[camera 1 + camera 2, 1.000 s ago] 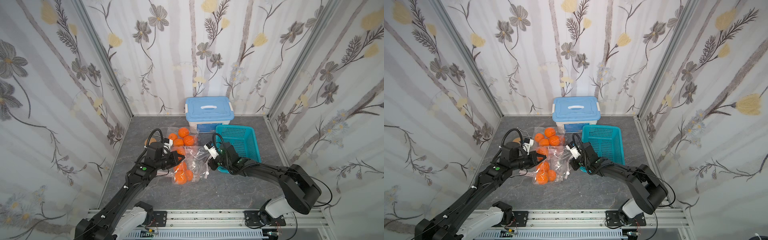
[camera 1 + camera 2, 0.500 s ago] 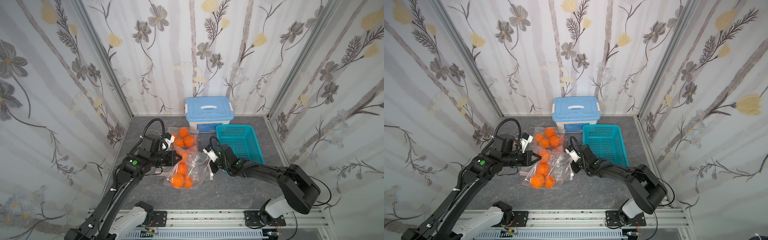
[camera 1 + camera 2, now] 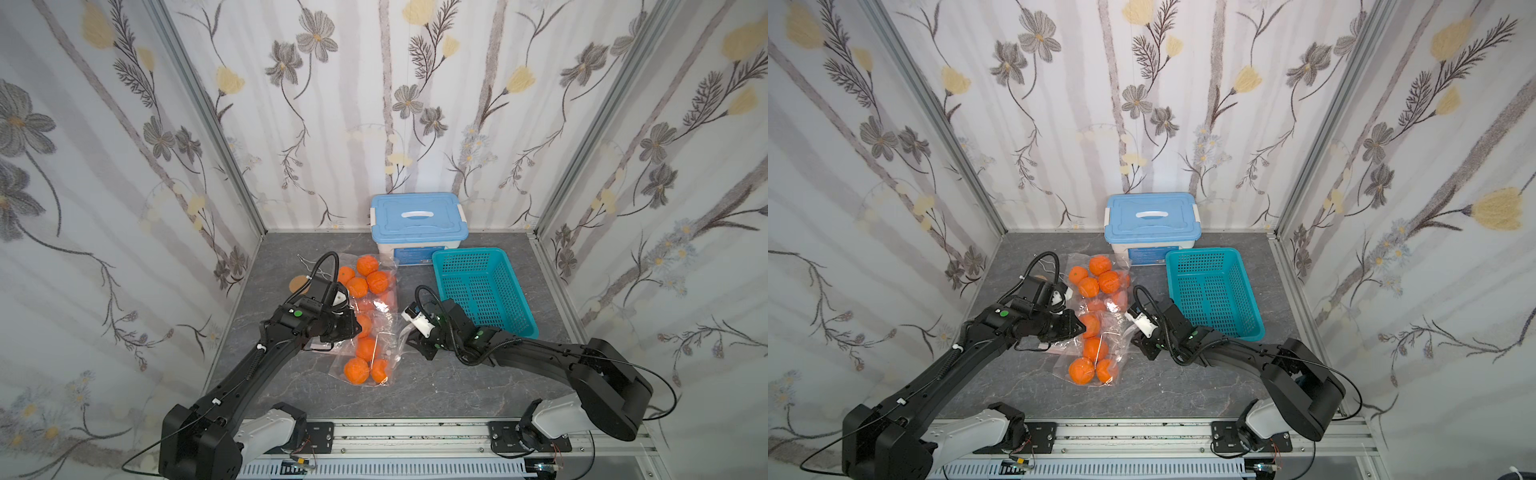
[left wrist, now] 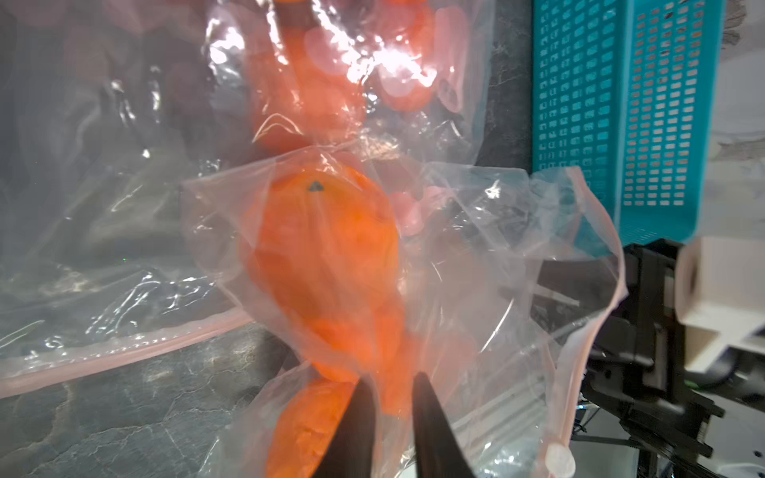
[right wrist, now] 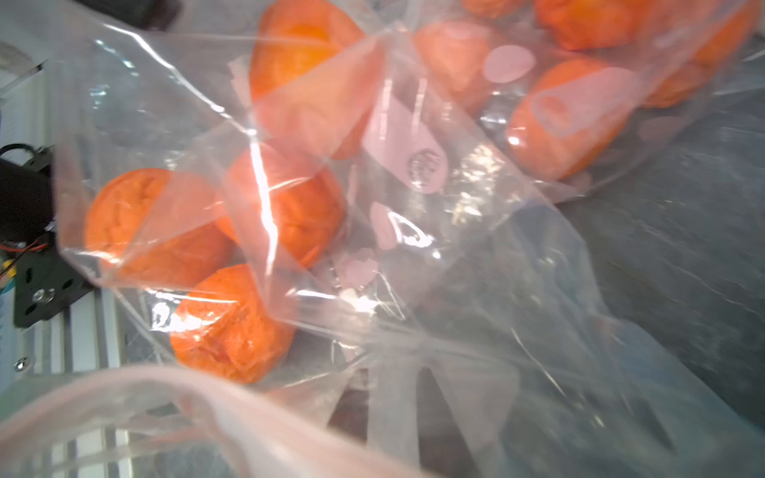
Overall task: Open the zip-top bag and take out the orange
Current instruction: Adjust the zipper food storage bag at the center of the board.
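A clear zip-top bag (image 3: 374, 357) with several oranges lies mid-table in both top views. My left gripper (image 3: 358, 328) is at its far left corner, fingers a little apart, open, with film and an orange (image 4: 327, 248) just ahead of the left gripper (image 4: 393, 374). The bag's pink zip edge (image 4: 608, 314) curves round a gaping mouth. My right gripper (image 3: 411, 343) is shut on the bag's right edge and holds it lifted. In the right wrist view bunched film fills the gap of the right gripper (image 5: 393, 372). Oranges (image 5: 232, 327) lie beyond it.
A second clear bag of oranges (image 3: 370, 278) lies just behind the first one. A teal basket (image 3: 469, 252) stands to the right, behind my right arm. A blue-lidded box (image 3: 417, 218) sits at the back wall. A small brown disc (image 3: 298, 283) lies at the left.
My left gripper's fingers have parted, where before they were pinched shut on the film. The bag and both grippers have shifted slightly toward the table's front.
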